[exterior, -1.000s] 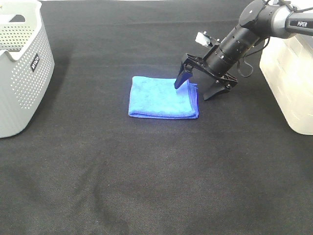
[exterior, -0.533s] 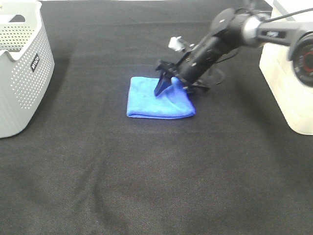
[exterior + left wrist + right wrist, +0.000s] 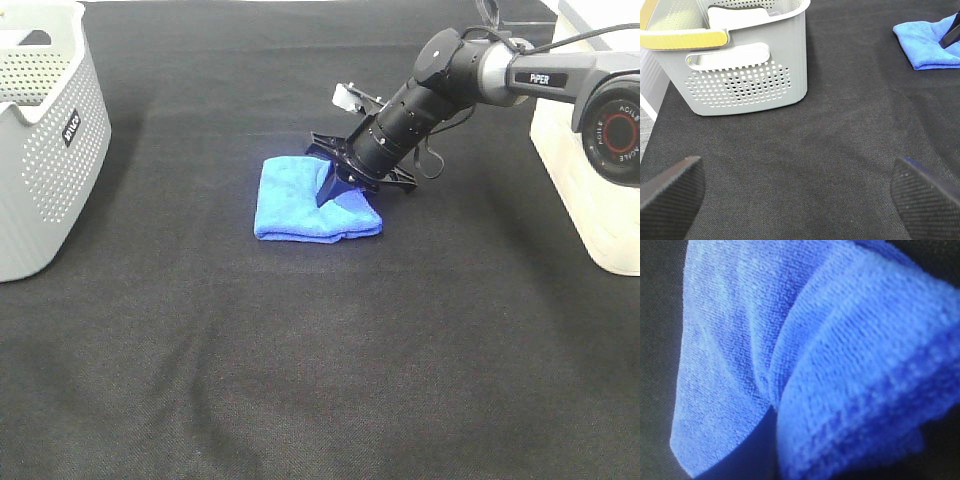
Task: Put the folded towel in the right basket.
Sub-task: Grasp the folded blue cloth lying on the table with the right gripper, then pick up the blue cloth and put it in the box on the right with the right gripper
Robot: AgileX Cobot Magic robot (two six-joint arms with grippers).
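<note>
the jaws of your right gripper (image 3: 342, 190) are pinched together on a raised ridge of the folded towel (image 3: 300, 200), at the edge nearest the arm. one dark finger lies on top of the blue cloth and the other is hidden behind the bunched-up fold. in the right wrist view the towel (image 3: 790, 355) fills almost the whole picture, creased into a ridge, with its darker stitched edge along one side. the rest of the towel lies flat on the black cloth (image 3: 300, 380) near the middle of the table, well apart from the right basket (image 3: 590, 190), which stands at the right edge of the high view. your left gripper (image 3: 799, 200) hangs above the black cloth with its jaws spread wide and nothing between them, near the grey perforated basket (image 3: 740, 65) on the left.
</note>
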